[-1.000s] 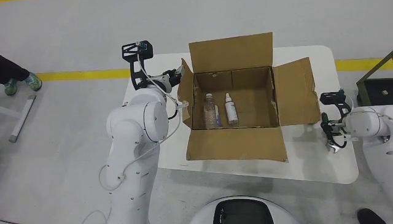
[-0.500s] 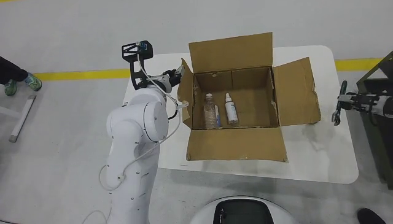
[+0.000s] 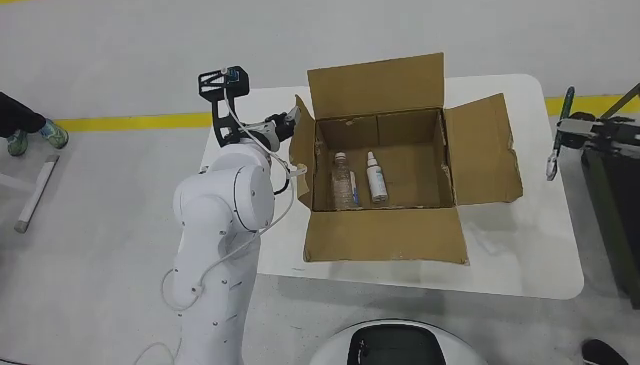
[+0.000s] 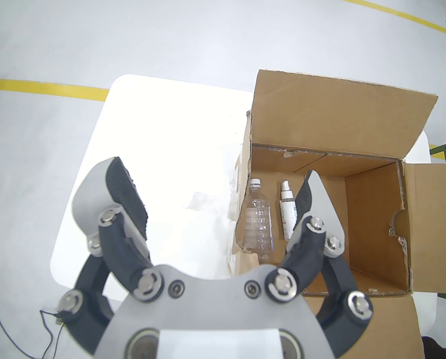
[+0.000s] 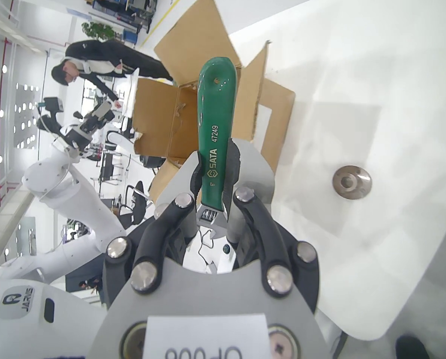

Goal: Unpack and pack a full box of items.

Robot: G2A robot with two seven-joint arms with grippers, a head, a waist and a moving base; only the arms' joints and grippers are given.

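An open cardboard box [image 3: 380, 230] stands on the white table [image 3: 520, 260], its flaps folded out. On its floor lie a clear plastic bottle [image 3: 343, 180] and a white spray bottle [image 3: 376, 177], side by side. My left gripper [image 3: 290, 120] hangs open beside the box's left flap; in its wrist view the fingers [image 4: 114, 173] stand wide apart, the left one over bare table and the right one at the spray bottle [image 4: 287, 207]. My right gripper [image 5: 215, 173] is shut on a green-handled wrench [image 5: 217, 128], held past the table's right edge [image 3: 563, 130].
A small round metal disc [image 5: 352, 181] lies on the table to the right of the box. A dark green cabinet [image 3: 610, 195] stands off the table's right side. Bare tabletop lies in front of and left of the box.
My right arm has swung from the table's right edge outward and toward the far side, carrying the wrench. The left arm and the box contents have not moved.
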